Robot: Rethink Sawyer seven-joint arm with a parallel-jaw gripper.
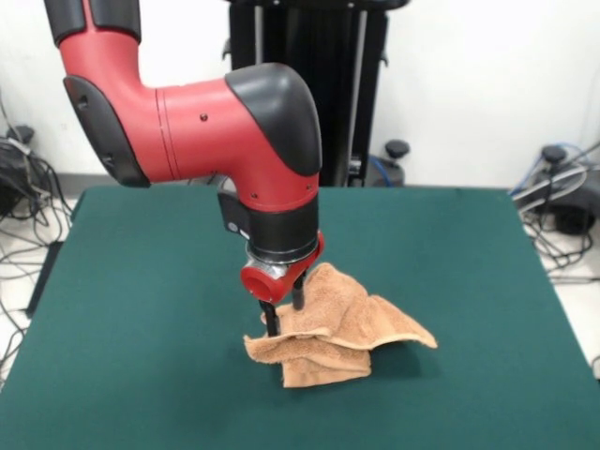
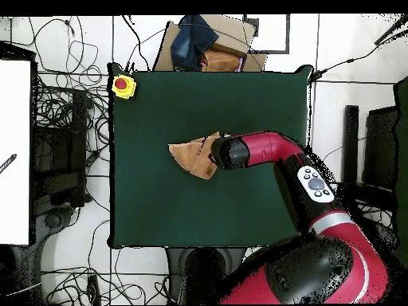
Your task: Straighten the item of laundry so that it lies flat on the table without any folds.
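The item of laundry (image 1: 347, 323) is a peach-orange terry towel, crumpled in overlapping folds near the middle of the green table (image 1: 141, 281). One part rises in a peak beside my gripper and a corner points out to the right. My gripper (image 1: 284, 314) comes down onto the towel's left part, its two black fingers (image 1: 271, 321) spread apart at the bunched cloth. From overhead, the towel (image 2: 190, 155) lies mid-table (image 2: 159, 103), with the arm's wrist covering its right edge and hiding the gripper.
A yellow box with a red button (image 2: 123, 85) sits on one table corner. A cardboard box with dark cloth (image 2: 209, 44) stands just beyond the table's edge. Cables lie on the floor around the table.
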